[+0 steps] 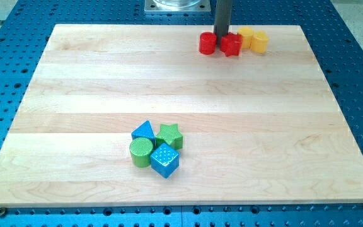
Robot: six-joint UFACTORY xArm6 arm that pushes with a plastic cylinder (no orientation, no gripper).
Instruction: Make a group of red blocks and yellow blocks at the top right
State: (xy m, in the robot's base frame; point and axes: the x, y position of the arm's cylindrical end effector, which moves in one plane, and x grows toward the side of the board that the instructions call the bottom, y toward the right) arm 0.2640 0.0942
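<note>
My tip [221, 36] stands near the view's top, between and just behind two red blocks. A red cylinder [207, 43] lies at its left and a red star-like block [231, 45] at its right; both look to touch or nearly touch the rod. A yellow block [246, 36] and a yellow cylinder [259, 42] lie right of the red star-like block, close against it. These red and yellow blocks form a row at the board's top right.
A cluster lies at the lower middle of the wooden board [74, 94]: a blue triangle [144, 131], a green star [169, 135], a green cylinder [141, 151] and a blue cube [164, 159]. A blue perforated table [5, 75] surrounds the board.
</note>
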